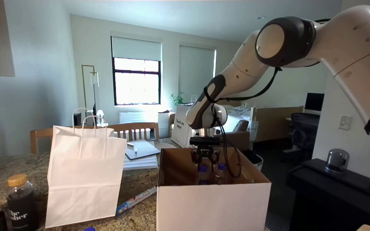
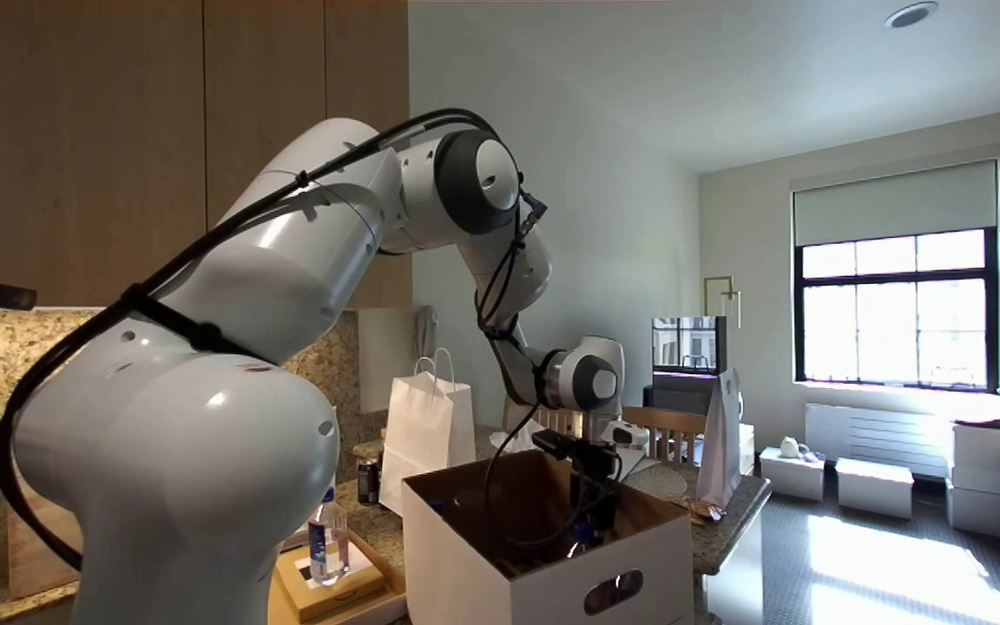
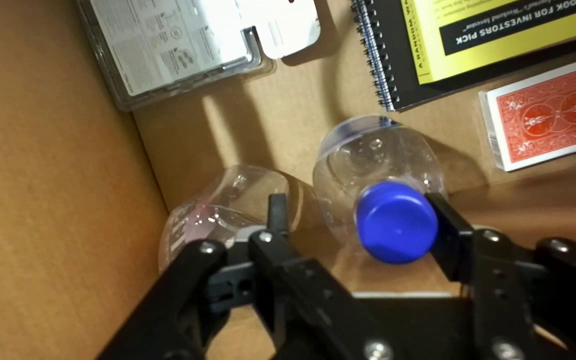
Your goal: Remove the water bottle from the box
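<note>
The box (image 1: 214, 207), brown inside and white outside, stands open on the counter; it also shows in an exterior view (image 2: 465, 560). A clear water bottle with a blue cap (image 3: 396, 222) stands upright inside. A second clear bottle (image 3: 233, 195) stands beside it near the box wall, its top hidden by a finger. In an exterior view two blue caps (image 1: 203, 168) (image 1: 221, 166) show in the box. My gripper (image 3: 360, 210) is open and points down inside the box. The blue cap lies between its fingers, close to or touching the right finger, with a gap on the left.
Inside the box lie a clear plastic package (image 3: 178, 50), a yellow book (image 3: 498, 30) on a spiral notebook (image 3: 378, 60) and a red card deck (image 3: 548, 110). Outside stand a white paper bag (image 1: 85, 179), a dark bottle (image 1: 22, 205) and another water bottle (image 2: 328, 538).
</note>
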{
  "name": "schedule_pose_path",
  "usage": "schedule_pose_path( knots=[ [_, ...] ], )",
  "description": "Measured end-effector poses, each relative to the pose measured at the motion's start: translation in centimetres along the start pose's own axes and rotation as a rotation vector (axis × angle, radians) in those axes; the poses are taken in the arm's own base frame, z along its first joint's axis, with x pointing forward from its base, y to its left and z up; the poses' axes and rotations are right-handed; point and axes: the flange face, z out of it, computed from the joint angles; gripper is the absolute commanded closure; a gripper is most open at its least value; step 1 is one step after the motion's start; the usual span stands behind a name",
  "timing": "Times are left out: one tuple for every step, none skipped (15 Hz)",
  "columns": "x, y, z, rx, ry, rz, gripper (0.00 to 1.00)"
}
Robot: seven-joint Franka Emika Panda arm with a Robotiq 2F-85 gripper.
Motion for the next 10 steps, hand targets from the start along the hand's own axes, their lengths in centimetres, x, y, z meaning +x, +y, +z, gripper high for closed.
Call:
schedule_pose_path(
  knots=[
    [-0.03,-0.01,0.00,-0.002,-0.002,0.000,0.67],
    [-0.08,-0.05,-0.01,-0.003,-0.005,-0.001,0.75],
    [-0.15,-0.10,-0.02,-0.005,-0.008,-0.002,0.81],
    [-0.23,-0.15,-0.01,-0.007,-0.012,-0.003,0.88],
    [-0.30,-0.26,-0.11,-0.007,-0.014,-0.005,0.90],
    [-0.38,-0.36,-0.28,-0.008,-0.017,-0.007,0.80],
    [-0.46,-0.40,-0.29,-0.011,-0.022,-0.008,0.89],
    [-0.51,-0.38,-0.28,-0.014,-0.027,-0.008,0.89],
    [-0.53,-0.35,-0.26,-0.017,-0.031,-0.008,0.88],
    [-0.55,-0.32,-0.24,-0.019,-0.033,-0.008,0.88]
  ],
)
